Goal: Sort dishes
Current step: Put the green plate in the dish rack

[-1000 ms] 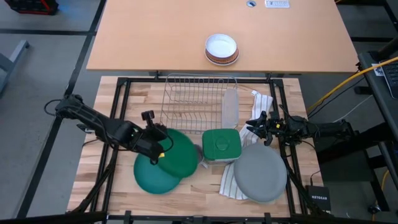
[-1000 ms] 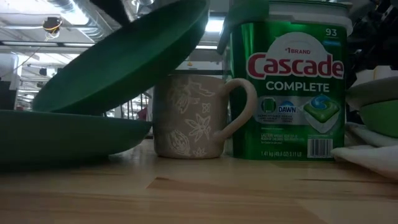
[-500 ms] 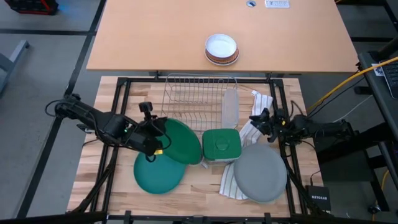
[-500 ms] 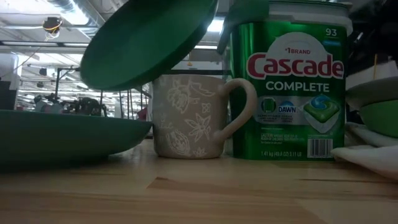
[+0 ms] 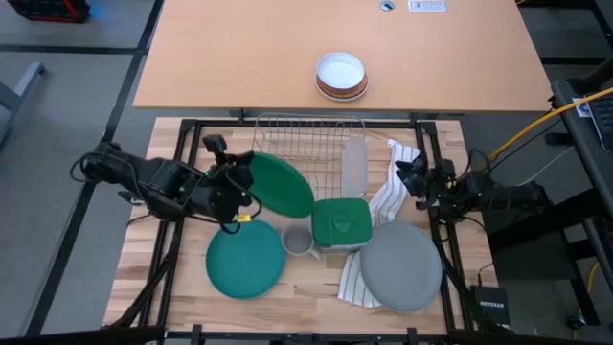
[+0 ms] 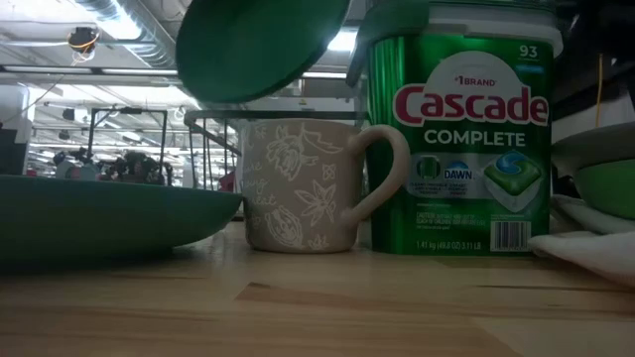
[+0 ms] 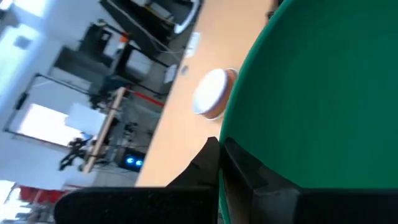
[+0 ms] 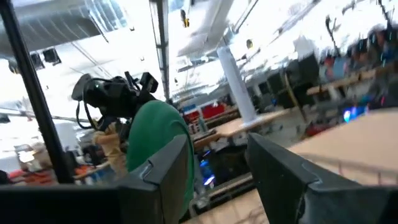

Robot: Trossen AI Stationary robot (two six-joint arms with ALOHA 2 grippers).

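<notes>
Dark green plate [image 5: 281, 184] lifted rackward since earlier | clamped by left gripper [image 5: 233, 185] | right gripper [image 5: 410, 178] part open, rising | rack [image 5: 302, 134] unfilled; teal plate [image 5: 245, 264], grey plate [image 5: 400, 267] left.

Dark green plate [image 5: 280, 185]: round, flat, sitting lifted clear of the table and tilted, clamped at its rim, hanging just in front of the wire rack and above the mug; showing in the low view [image 6: 260, 45] as a raised disc.

Teal plate [image 5: 245, 259]: lying flat on the wooden table, front left, just beside the mug.

Grey plate [image 5: 400, 265]: resting flat at front right, sitting on a striped cloth.

Light green plate [image 6: 607, 188]: showing only as an edge at far right in the low view, lying beneath the grey plate.
</notes>
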